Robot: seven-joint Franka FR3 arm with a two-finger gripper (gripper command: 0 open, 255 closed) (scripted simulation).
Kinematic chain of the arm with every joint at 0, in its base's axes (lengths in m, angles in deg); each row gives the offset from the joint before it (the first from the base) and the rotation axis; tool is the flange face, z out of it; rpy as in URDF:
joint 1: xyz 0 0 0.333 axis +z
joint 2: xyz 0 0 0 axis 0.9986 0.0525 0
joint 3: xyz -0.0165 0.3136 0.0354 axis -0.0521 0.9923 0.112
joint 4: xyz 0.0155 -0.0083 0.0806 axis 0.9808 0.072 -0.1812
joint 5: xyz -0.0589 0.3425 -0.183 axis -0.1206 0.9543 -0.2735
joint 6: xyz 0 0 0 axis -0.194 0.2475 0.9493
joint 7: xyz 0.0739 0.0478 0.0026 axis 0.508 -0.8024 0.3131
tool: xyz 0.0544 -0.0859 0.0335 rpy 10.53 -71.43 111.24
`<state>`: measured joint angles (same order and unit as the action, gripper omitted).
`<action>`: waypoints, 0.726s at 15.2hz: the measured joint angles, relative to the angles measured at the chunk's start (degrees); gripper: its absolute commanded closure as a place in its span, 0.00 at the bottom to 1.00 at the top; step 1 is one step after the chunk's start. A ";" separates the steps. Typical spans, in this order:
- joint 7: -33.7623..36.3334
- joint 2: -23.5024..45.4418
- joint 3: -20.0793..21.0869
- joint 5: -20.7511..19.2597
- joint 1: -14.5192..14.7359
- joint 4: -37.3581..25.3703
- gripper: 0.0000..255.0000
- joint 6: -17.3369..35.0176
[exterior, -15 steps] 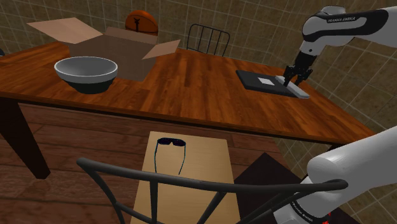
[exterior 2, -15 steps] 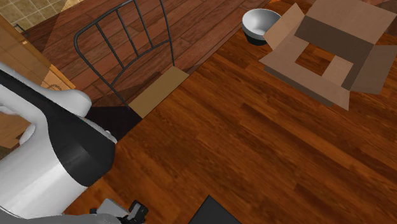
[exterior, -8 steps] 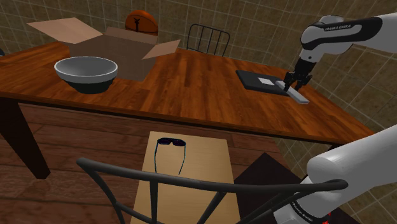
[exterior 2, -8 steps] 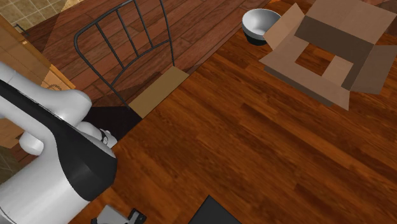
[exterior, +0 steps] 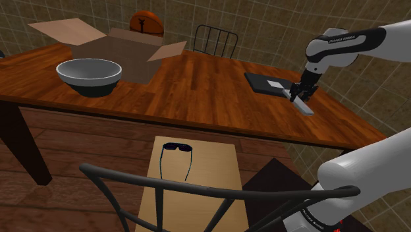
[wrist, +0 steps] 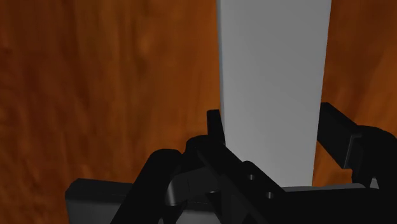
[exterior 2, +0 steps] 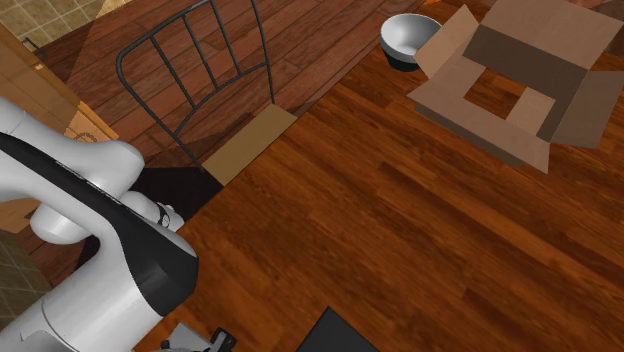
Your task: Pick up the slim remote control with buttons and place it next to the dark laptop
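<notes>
The grey remote [wrist: 273,83] sits clasped between the fingers [wrist: 334,130] — jutting past them.

In the shoulder view the gripper [exterior: 300,93], clasping the grey remote [exterior: 305,105], now sits further toward six o'clock than a second ago. The arm [exterior: 342,45] above it hangs lower.

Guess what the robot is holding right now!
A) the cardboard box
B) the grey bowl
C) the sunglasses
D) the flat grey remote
D: in the wrist view the end effector is shut on the flat grey remote, which sits clasped between its two sides, close to the dark laptop.
</notes>
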<state>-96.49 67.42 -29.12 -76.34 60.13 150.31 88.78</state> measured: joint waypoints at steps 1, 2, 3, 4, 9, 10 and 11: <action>-0.06 0.09 -0.08 -0.02 -0.03 0.62 1.00 0.78; 0.00 0.16 -0.08 0.00 -0.01 0.77 1.00 1.15; -0.01 0.18 -0.10 0.02 -0.01 0.86 1.00 1.33; -0.02 0.13 -0.10 0.02 -0.02 0.95 1.00 1.47; -0.09 0.22 -0.12 0.07 -0.01 0.94 0.00 1.54; -0.11 0.38 -0.15 0.06 -0.02 1.02 0.00 1.59; -0.12 0.43 -0.17 0.05 -0.03 1.10 0.00 1.61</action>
<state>-96.61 67.85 -29.28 -76.29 60.11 151.41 90.40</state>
